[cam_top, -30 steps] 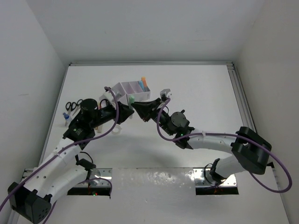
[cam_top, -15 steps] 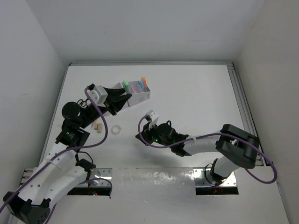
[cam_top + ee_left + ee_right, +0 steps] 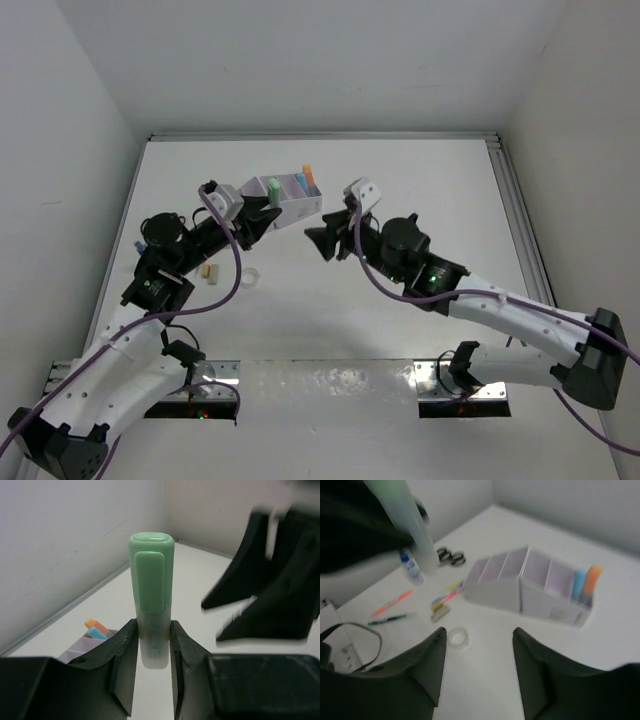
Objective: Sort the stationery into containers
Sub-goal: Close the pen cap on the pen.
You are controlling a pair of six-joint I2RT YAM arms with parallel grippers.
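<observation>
A robot lab cell (quite plain): white table [image 3: 430, 180] boxed by white walls [image 3: 300, 60].

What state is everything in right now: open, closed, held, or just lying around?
Left end effector: shut on the green highlighter.
Green highlighter: capped, held in the air.
Right end effector: open, empty.
Organiser: upright; blue piece and orange piece in one end compartment.
Tape ring: lying flat on the table.
Bottle: blue cap on.

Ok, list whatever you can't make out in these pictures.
Left wrist: the organiser, mostly behind the fingers.
Right wrist: loose pens, smeared by motion blur; the bottle, partly behind the green pen.
Top view: the scissors, mostly covered by the left arm.
</observation>
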